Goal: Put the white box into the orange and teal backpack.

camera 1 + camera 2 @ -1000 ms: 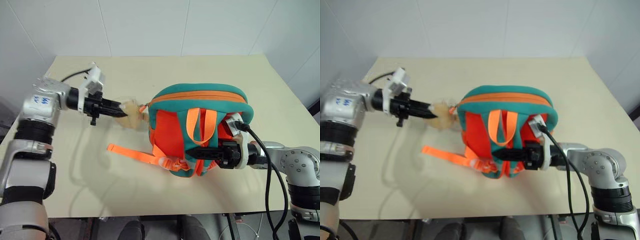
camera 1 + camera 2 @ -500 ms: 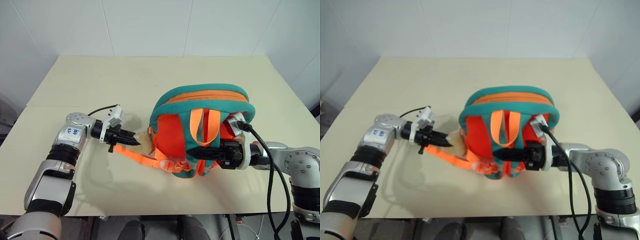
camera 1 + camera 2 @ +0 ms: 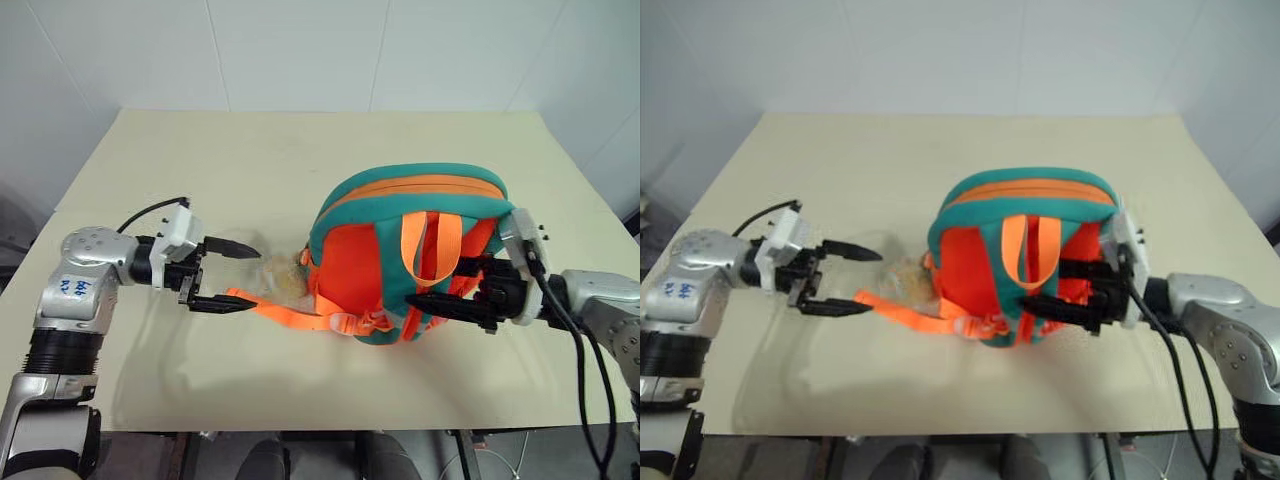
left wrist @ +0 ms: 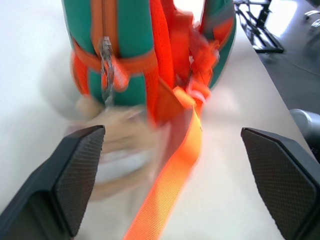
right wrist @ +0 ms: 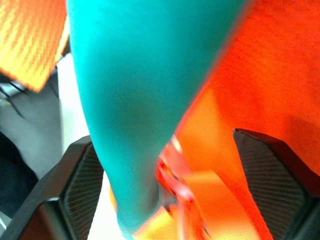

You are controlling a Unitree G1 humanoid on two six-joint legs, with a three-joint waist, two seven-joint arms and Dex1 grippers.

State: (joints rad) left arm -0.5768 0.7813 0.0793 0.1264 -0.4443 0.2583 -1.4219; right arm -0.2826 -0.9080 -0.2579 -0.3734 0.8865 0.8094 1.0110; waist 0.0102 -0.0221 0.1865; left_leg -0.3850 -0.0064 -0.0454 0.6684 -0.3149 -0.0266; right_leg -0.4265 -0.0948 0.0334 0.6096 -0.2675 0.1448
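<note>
the orange and teal backpack (image 3: 415, 255) sits on the worktop (image 3: 300, 160). left pincer (image 3: 232, 275) spread wide beside its plush toy (image 3: 280, 280); right pincer (image 3: 445, 285) spread at its straps.

Bare table (image 3: 250, 160) beyond and around the orange and teal backpack (image 3: 410, 250); its strap (image 3: 290, 312) across the near-left path.

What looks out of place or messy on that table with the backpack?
One loose orange strap trails across the table from the backpack toward the open left gripper, and a tan plush toy lies slumped beside the bag. The open right gripper sits against the bag's straps. Nothing looks spilled or damaged.
</note>
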